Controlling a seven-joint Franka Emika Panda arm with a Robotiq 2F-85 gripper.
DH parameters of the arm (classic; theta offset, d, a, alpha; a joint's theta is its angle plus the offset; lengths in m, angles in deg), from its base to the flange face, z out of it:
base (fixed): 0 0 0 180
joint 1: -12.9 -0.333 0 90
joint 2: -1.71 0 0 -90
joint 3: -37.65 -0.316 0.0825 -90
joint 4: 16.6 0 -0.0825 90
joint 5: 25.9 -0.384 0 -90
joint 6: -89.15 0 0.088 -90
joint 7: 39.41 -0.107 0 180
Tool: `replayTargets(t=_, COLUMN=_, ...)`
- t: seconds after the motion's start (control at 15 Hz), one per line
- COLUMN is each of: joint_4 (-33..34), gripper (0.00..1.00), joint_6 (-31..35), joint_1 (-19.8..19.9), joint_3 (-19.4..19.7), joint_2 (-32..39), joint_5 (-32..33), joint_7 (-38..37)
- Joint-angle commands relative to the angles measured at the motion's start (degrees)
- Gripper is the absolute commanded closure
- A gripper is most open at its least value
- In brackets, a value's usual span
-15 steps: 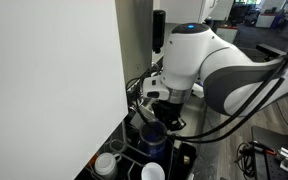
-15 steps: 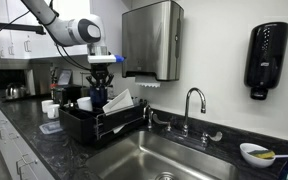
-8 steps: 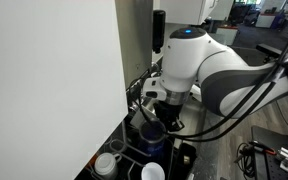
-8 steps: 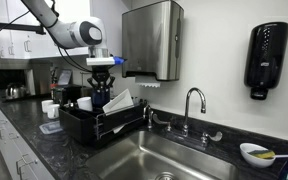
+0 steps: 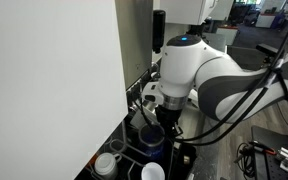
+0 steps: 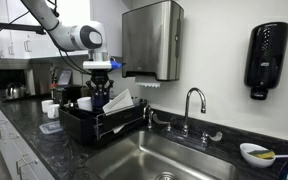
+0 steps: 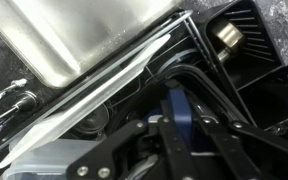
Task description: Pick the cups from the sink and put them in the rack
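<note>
Arm (image 5: 199,70) sits lower over rack (image 6: 79,126) than a second ago. Fingers (image 7: 202,125) clamped on dark blue cup (image 5: 152,136), its wall between them, cup at rack level.

Your tool (image 6: 99,96) above rack (image 6: 79,126), cup (image 5: 154,137) clamped in it. Rack on tabletop (image 6: 46,140), just beside sink (image 6: 144,160). Tap (image 6: 192,100) behind sink. Tub (image 6: 119,102) tilted inside rack.

I am seeing the dark blue cup (image 5: 152,137) upright in the black rack (image 6: 82,126), its rim pinched by the gripper (image 6: 101,95); a white cup (image 5: 151,172) is standing nearby; the grey steel sink (image 6: 149,160) is lying right beside the rack.
</note>
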Motion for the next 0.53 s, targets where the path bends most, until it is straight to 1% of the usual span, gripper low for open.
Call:
replayTargets(t=0.0, joint_4=0.37, gripper=0.96, joint_6=0.31, joint_1=0.21, joint_3=-0.89, joint_2=0.71, joint_5=-2.26, joint_7=-0.99)
replayTargets(t=0.47, joint_4=-0.13, gripper=0.96, joint_6=0.71, joint_1=-0.16, joint_3=-1.03, joint_2=1.22, joint_5=-1.25, joint_7=-3.21)
